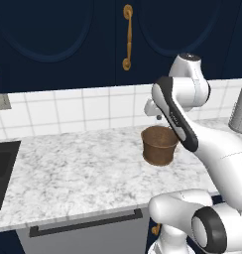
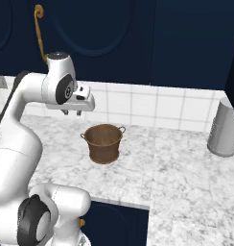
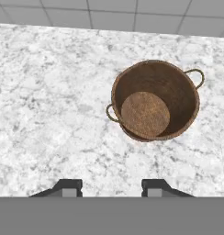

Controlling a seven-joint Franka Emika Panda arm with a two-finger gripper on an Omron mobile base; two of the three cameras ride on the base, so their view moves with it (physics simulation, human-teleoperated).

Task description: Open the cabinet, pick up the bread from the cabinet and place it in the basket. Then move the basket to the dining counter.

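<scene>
The dark navy cabinet (image 1: 58, 39) hangs above the worktop with its doors shut; its curved brass handle (image 1: 127, 37) (image 2: 40, 33) runs down the door edge. The bread is hidden. The round brown basket (image 1: 159, 146) (image 2: 103, 144) (image 3: 178, 92) stands upright on the marbled worktop, and I see just its flat woven bottom inside. My gripper (image 1: 158, 117) (image 2: 72, 113) (image 3: 110, 186) hovers above the worktop, up and to the left of the basket and pointing down. It is open with nothing between its fingers.
A grey ribbed metal cylinder (image 1: 240, 109) (image 2: 223, 127) stands at the right of the worktop. A black sink (image 1: 1, 168) lies at the left. Below the front edge is a grey drawer with a black bar handle (image 1: 83, 225). White tiles back the worktop.
</scene>
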